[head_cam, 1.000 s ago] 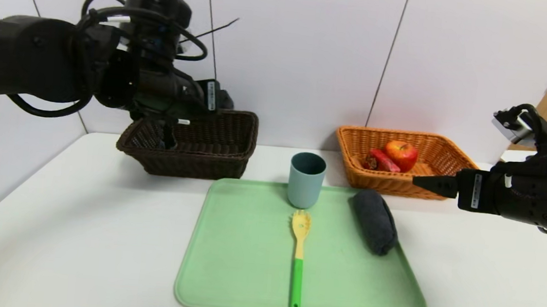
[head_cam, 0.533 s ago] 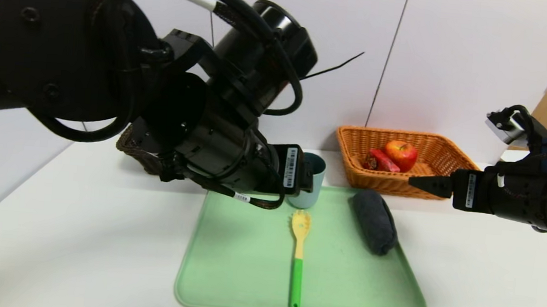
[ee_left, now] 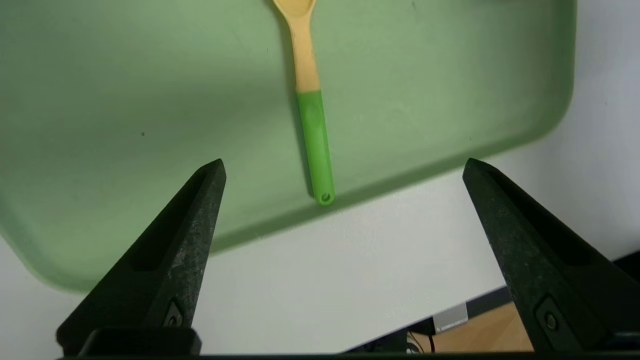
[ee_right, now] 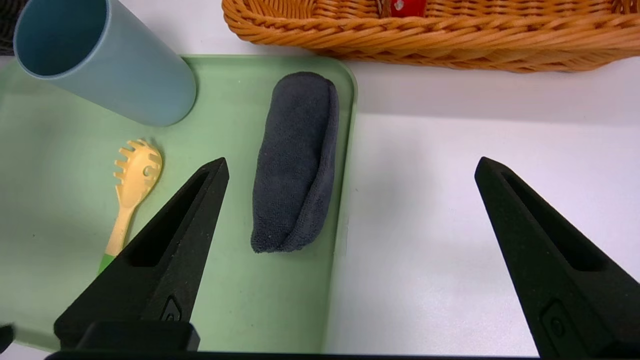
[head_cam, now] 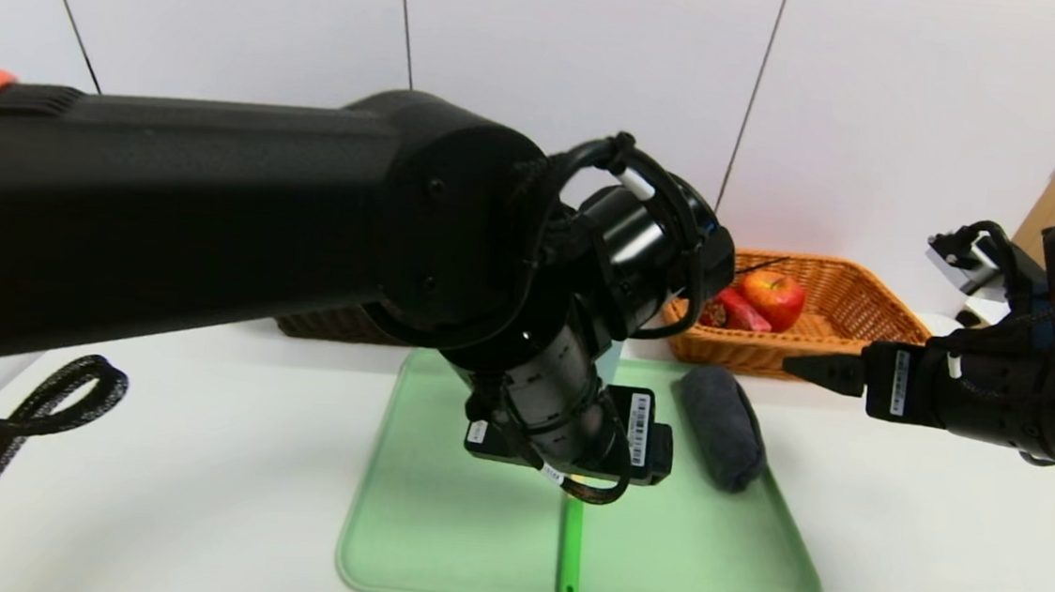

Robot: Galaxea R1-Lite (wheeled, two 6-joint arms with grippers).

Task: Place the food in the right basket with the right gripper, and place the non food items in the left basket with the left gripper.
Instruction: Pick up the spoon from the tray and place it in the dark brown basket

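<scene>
Reaching across the middle of the scene, the left arm hangs its hand [ee_left: 342, 167] over the green tray [head_cam: 432, 552], fingers spread wide and holding nothing. The wrist view looks between them at the spoon [ee_left: 310, 107], which lies flat on the tray, its green handle end near the tray's front edge; in the head view only the handle [head_cam: 571, 549] shows below the arm. The cup [ee_right: 107, 62] stands on the tray near its far edge, just beyond the spoon's yellow head. The cloth [head_cam: 721, 426] lies along the tray's right side, close to the rim.

The right hand [ee_right: 350, 165] hovers off the tray's right side, above the bench [head_cam: 940, 554], also wide open and empty, with the cloth in sight between its fingers. The orange basket [head_cam: 875, 309] sits on the bench beyond the tray's right corner and holds the apple [head_cam: 774, 297] and the red carton [head_cam: 735, 310] beside it. The dark basket [head_cam: 327, 325] is mostly hidden behind the left arm; only a strip of its base shows.
</scene>
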